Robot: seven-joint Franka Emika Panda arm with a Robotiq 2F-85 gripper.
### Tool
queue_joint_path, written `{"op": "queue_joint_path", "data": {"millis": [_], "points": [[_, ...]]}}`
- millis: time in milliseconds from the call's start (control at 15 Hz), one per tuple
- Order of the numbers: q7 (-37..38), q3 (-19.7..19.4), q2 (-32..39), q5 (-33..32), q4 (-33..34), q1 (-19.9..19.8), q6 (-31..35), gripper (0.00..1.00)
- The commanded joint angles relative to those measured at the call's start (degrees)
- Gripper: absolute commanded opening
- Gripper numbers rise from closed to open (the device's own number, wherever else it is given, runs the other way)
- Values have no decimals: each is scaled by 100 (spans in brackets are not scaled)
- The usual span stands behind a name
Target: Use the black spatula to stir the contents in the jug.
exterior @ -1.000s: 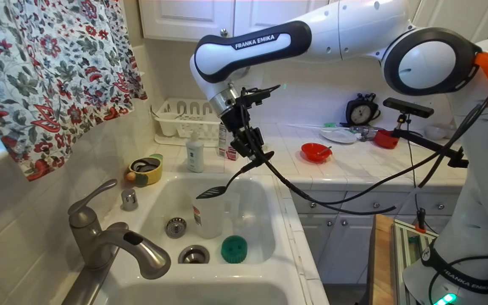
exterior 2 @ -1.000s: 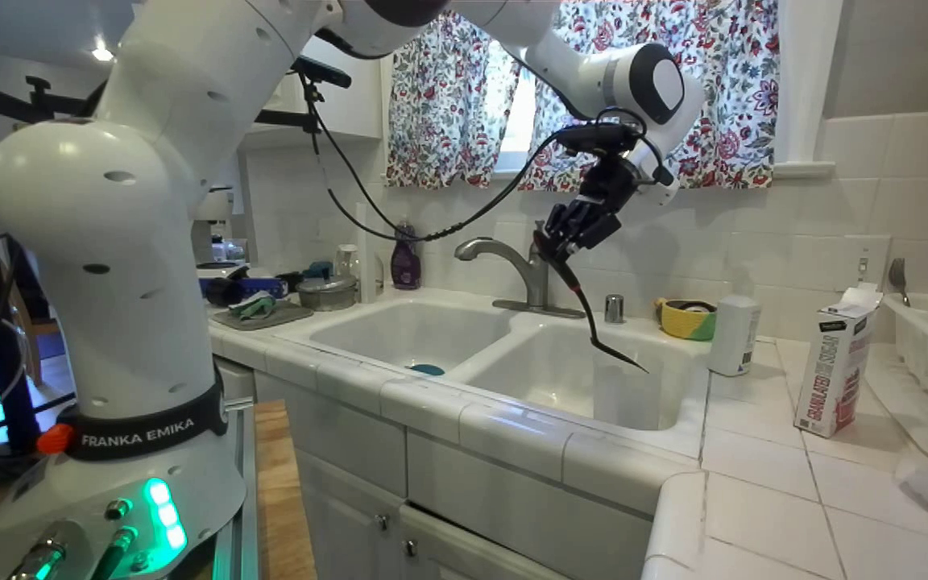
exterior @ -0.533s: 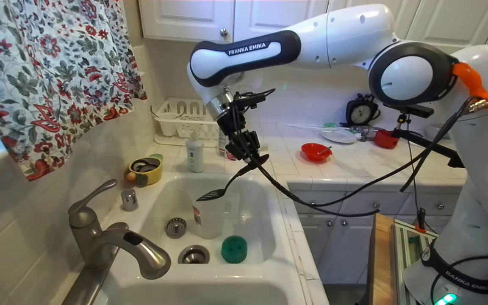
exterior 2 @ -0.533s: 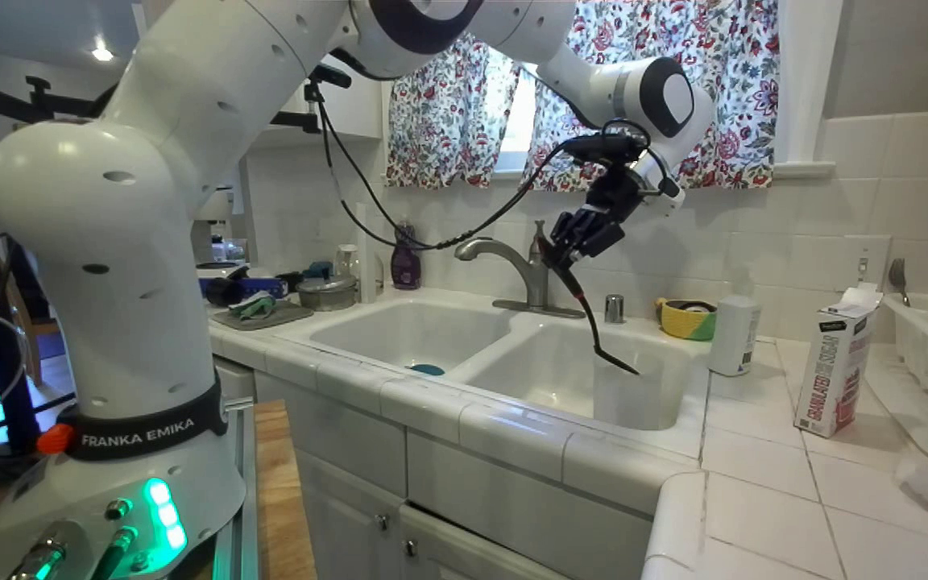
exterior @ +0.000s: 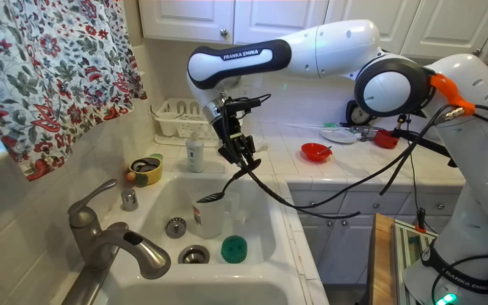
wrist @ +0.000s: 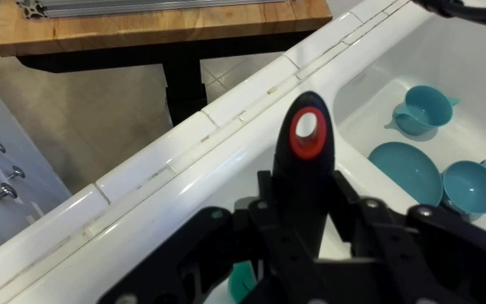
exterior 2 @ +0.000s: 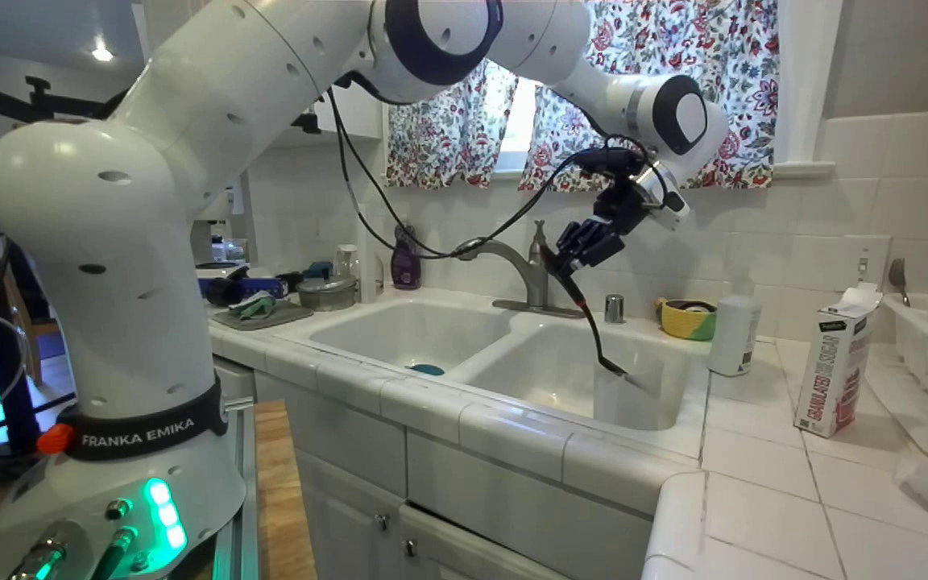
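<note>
White sink basin (exterior: 259, 218): jug (exterior: 209, 220) standing upright inside, near round green object (exterior: 234, 250). Gripper (wrist: 303, 185) clamped on black spatula (exterior: 239, 173) by its handle, head slanting at jug's mouth; how far in, we cannot tell. Main worry, as we judge: head pressing on rim when lowered, tipping jug. Second: handle twisting in grip if head meets resistance. Third: wide sweeps knocking jug's wall, sliding it across basin. Contents hidden from us.
</note>
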Motion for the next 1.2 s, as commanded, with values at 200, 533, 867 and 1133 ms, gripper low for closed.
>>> {"op": "queue_joint_path", "data": {"millis": [200,533,867,1133], "points": [[398,-15,538,456,764,-119,-241,10],[477,-20,680,525,843,-147,-36,10],[368,-20,749,468,827,-159,201,10],[373,-36,811,428,814,-174,368,10]]}}
